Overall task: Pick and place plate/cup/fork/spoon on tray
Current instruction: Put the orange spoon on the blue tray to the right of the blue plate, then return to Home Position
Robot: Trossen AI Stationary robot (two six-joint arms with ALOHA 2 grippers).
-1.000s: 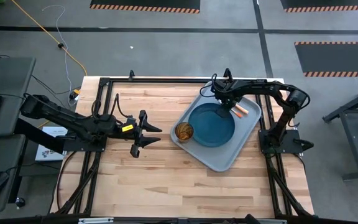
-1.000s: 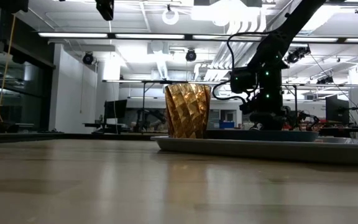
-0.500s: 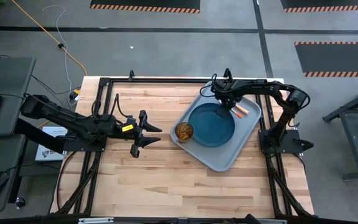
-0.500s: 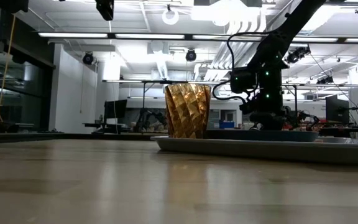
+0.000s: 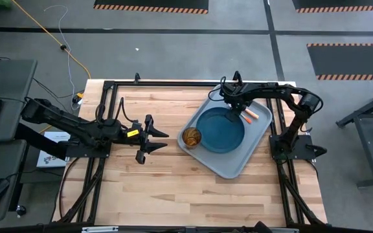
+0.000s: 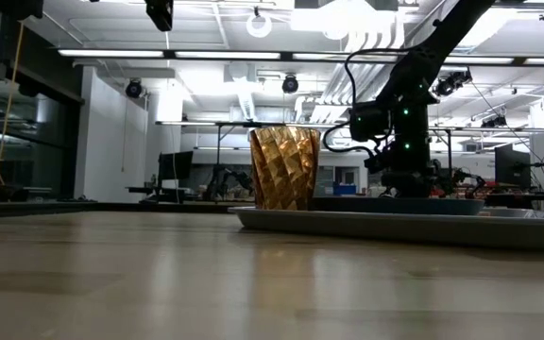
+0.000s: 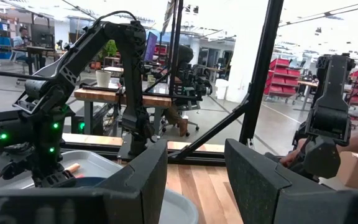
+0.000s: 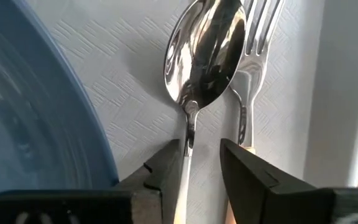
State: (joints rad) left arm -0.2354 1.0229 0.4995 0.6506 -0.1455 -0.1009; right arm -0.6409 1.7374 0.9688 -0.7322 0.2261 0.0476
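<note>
The light grey-blue tray (image 5: 228,167) lies at the table's right. On it rest the teal plate (image 5: 220,129) and, at its left corner, the upright amber cup (image 5: 192,136). Spoon (image 8: 207,50) and fork (image 8: 257,37) lie side by side on the tray's floor beside the plate's rim; their orange handles (image 5: 251,115) show past the gripper. My right gripper (image 8: 201,168) points down over them, open, its fingers on either side of the spoon's thin neck (image 8: 190,134). My left gripper (image 5: 155,138) waits open at the table's left middle.
Bare wooden tabletop spreads in front of the tray and between the two arms. The black frame rails (image 5: 173,83) run along the table's far edge and sides. In the low view the cup (image 6: 285,168) stands at the tray's near rim (image 6: 376,225).
</note>
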